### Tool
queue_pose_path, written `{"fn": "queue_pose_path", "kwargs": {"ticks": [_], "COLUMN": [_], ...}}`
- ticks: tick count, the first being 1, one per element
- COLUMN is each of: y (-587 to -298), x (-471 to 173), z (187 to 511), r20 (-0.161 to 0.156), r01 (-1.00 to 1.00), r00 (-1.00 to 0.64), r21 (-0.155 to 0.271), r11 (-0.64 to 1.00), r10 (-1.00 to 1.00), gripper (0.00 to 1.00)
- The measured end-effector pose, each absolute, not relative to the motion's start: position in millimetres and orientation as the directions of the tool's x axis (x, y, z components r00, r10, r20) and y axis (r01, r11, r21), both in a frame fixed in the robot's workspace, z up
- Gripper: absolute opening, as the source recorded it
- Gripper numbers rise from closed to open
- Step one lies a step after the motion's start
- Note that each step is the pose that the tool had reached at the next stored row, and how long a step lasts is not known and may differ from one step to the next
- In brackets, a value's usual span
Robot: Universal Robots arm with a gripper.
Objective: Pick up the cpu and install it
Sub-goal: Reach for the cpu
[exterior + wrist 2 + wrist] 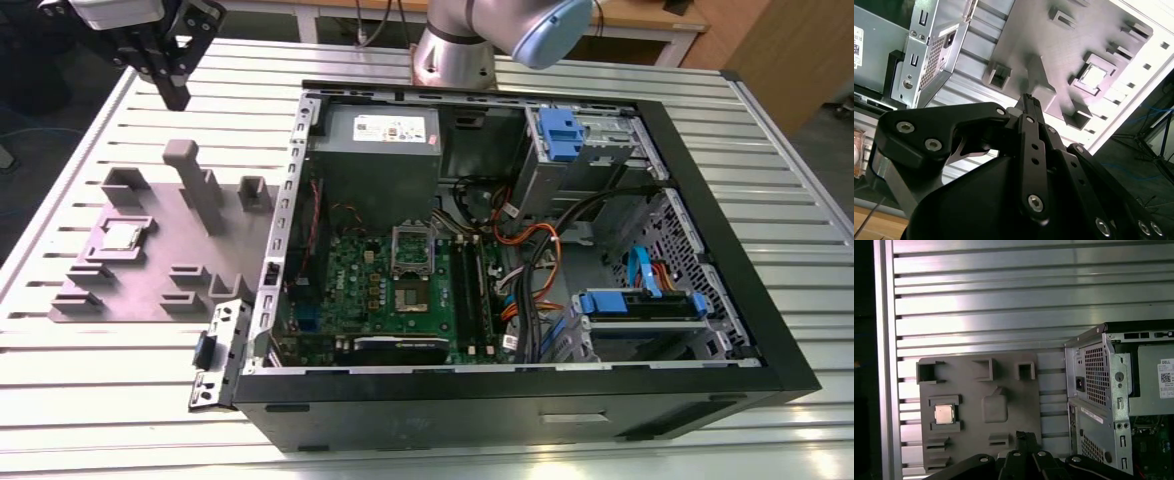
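The cpu (pixel 123 235) is a small silvery square lying flat in a recess of the grey fixture plate (pixel 154 285), at the exterior view's left of the open computer case (pixel 694 200). Both wrist views show the cpu (pixel 1094 76) (pixel 944 414) in that recess. My gripper (pixel 175 100) hangs well above the slatted table beyond the plate's far edge, apart from the cpu. Its black fingers (pixel 1030 100) (pixel 1026 436) are shut together with nothing between them. The socket frame (pixel 411 250) sits on the green motherboard inside the case.
Several grey blocks and a tall post (pixel 200 185) rise from the fixture plate. The arm's base (pixel 454 55) stands behind the case. Inside are a grey power supply (pixel 380 140), blue drive brackets (pixel 641 300) and loose cables. The slatted metal table (pixel 787 180) extends around the case.
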State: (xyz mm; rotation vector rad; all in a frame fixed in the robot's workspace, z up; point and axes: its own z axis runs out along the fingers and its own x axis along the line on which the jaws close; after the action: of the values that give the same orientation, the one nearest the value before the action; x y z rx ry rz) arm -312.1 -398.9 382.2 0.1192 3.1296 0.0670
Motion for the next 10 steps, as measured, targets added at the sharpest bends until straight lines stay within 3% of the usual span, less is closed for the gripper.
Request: {"fn": "queue_pose_path", "kwargs": {"ticks": [10], "y": [-398.9], "x": [-319.1], "z": [381.6], "r20": [-0.006], "r01": [0.076], "r00": [-0.997], "r21": [0.043], "r11": [0.996], "r10": [0.076], "gripper": [0.11]}}
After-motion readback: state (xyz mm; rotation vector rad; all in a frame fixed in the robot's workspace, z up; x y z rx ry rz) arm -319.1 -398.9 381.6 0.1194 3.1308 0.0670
